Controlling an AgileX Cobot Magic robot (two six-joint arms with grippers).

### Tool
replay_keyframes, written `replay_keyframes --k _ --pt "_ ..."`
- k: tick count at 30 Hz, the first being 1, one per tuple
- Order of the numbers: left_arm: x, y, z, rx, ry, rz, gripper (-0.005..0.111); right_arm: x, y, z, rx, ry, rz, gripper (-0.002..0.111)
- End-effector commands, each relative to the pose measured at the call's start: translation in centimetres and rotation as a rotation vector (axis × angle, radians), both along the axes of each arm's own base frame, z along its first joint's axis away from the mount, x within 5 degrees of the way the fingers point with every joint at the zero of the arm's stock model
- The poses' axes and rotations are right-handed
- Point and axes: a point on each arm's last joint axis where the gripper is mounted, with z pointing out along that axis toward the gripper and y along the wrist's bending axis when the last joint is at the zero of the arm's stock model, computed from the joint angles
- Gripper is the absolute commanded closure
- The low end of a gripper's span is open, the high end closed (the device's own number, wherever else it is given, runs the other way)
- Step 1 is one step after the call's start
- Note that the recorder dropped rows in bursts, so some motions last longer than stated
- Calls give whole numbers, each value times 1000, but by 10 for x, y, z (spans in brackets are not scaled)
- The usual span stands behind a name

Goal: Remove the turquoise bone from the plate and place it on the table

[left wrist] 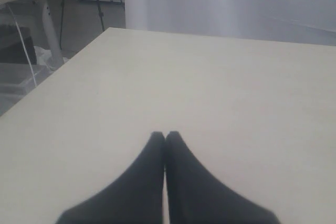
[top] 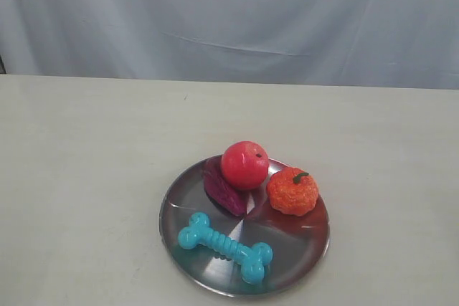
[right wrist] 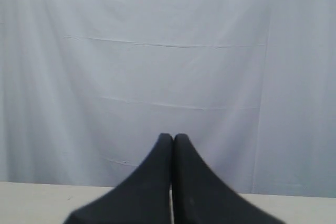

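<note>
The turquoise bone (top: 225,246) lies across the near part of the steel plate (top: 188,188), which rests on the cream table (top: 86,163) near its front edge. Neither gripper shows in the exterior view. In the left wrist view my left gripper (left wrist: 165,136) is shut with nothing between its black fingers, above bare tabletop (left wrist: 210,87). My right gripper (right wrist: 172,137) is also shut and empty in the right wrist view, pointing at the white curtain. The bone and plate are out of view in both wrist views.
On the plate's far half sit a red apple (top: 244,165), a purple piece (top: 222,190) and an orange pumpkin-like toy (top: 292,190). A white curtain (top: 229,19) hangs behind the table. Past the table's edge, a tripod and furniture (left wrist: 31,35) stand on the floor.
</note>
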Motion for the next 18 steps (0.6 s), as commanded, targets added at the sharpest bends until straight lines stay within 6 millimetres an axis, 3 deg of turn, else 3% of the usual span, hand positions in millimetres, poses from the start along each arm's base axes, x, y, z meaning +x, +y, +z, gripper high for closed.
replay_keyframes --k 1,9,14,18 --pt "0 0 0 -3 -5 1 107 -1 0 1 -13 -20 0 109" --pt "0 0 0 -3 -5 1 107 -2 1 6 -16 -77 2 109" --pt "0 0 0 -3 -5 1 107 -4 1 11 186 -196 80 109" --pt "0 0 0 -3 -5 1 107 -6 2 14 211 -249 100 109"
